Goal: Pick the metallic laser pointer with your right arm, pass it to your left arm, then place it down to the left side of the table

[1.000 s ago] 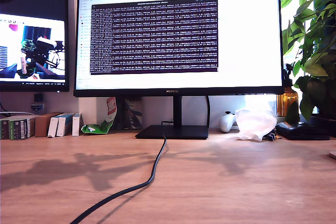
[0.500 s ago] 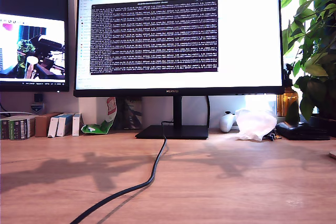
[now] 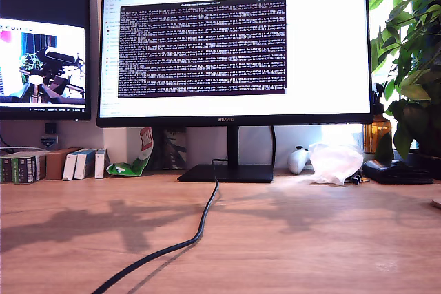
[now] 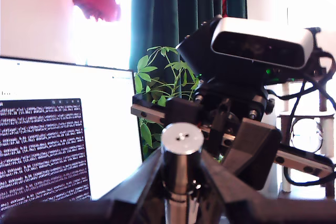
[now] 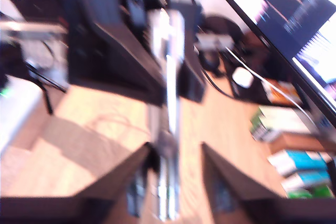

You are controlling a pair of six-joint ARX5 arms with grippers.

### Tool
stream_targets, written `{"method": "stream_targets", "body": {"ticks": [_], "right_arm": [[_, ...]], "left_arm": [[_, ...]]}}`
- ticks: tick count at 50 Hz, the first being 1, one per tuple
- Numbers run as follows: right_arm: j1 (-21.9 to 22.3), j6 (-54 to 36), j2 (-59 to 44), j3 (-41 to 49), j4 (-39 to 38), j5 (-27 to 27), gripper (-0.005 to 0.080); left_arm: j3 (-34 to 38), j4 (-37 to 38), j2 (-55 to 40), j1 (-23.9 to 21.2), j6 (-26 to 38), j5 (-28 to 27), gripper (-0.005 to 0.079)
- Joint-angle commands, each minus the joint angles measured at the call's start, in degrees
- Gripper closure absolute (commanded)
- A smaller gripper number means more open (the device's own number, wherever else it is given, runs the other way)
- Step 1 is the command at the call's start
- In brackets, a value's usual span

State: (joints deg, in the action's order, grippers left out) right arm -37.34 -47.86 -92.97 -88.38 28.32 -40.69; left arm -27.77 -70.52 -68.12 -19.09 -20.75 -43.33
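**Handover in mid-air: laser pointer between both claws**

The metallic laser pointer [image 4: 181,145] is held well above the tabletop [image 3: 310,246], my first claw [image 4: 181,182] closed on its barrel, flat round end facing the camera. My second claw [image 5: 176,182] is open around the barrel, fingers [image 5: 131,177] not visibly touching; that view is blurred. Risk: if the first claw releases before the second closes, the smooth cylinder would likely drop.
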Motion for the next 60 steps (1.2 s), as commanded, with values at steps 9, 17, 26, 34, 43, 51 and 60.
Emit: {"method": "stream_targets", "body": {"ticks": [9,17,26,34,43,51,60], "right_arm": [[0.15,0.09,-0.42,-0.59,2.43,4.37,0.0353],[1.75,0.11,-0.42,-0.59,8.35,5.55,0.0354],[3.04,0.13,-0.42,-0.59,14.62,5.77,0.0361],[4.46,1.77,-0.42,-0.59,16.33,10.08,0.0499],[7.02,5.09,-0.42,-0.59,16.81,14.05,0.0768],[8.28,11.17,-0.42,-0.59,16.79,13.94,0.0765],[10.40,21.29,-0.42,-0.59,13.46,16.46,0.0765]], "left_arm": [[-0.52,1.22,-0.13,-0.09,3.89,-0.20,0.0763],[-0.92,5.16,-0.13,1.38,8.31,-0.15,0.0763],[-1.46,11.80,-0.13,5.11,12.33,-0.22,0.0763],[-1.51,15.76,-0.13,7.91,13.77,-0.26,0.0763],[-1.51,18.64,-0.11,10.01,13.77,-1.33,0.0763],[-1.53,22.23,-0.07,10.32,13.77,-2.12,0.0763],[-1.53,23.56,-0.02,10.29,13.70,-2.78,0.0763]]}}
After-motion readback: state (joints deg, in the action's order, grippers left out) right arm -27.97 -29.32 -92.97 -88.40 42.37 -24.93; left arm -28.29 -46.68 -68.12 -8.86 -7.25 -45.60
